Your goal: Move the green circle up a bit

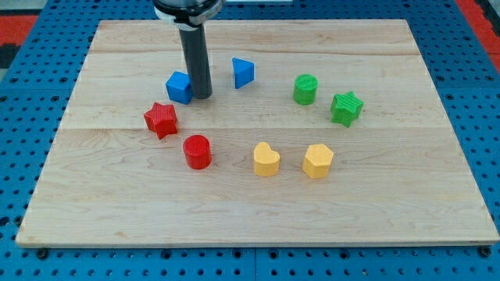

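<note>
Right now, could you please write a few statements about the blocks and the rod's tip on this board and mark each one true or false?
1. My tip is beside the blue cube. True.
2. My tip touches the green circle. False: it is far off to the view's left of it.
3. The green star lies to the view's right of the green circle. True.
4. The red circle lies above the red star. False: it lies below, to the view's right.
</note>
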`<action>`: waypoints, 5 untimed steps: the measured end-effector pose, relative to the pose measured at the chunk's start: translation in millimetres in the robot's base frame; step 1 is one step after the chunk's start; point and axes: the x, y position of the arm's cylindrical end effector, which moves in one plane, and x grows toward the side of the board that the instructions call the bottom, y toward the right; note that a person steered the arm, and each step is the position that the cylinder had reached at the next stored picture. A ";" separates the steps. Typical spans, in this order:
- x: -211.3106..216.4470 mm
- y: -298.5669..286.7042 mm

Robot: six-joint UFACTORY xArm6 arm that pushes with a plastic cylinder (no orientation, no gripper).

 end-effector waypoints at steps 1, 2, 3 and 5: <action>9.4 37.8; 9.9 79.7; 14.8 121.7; 1.8 143.9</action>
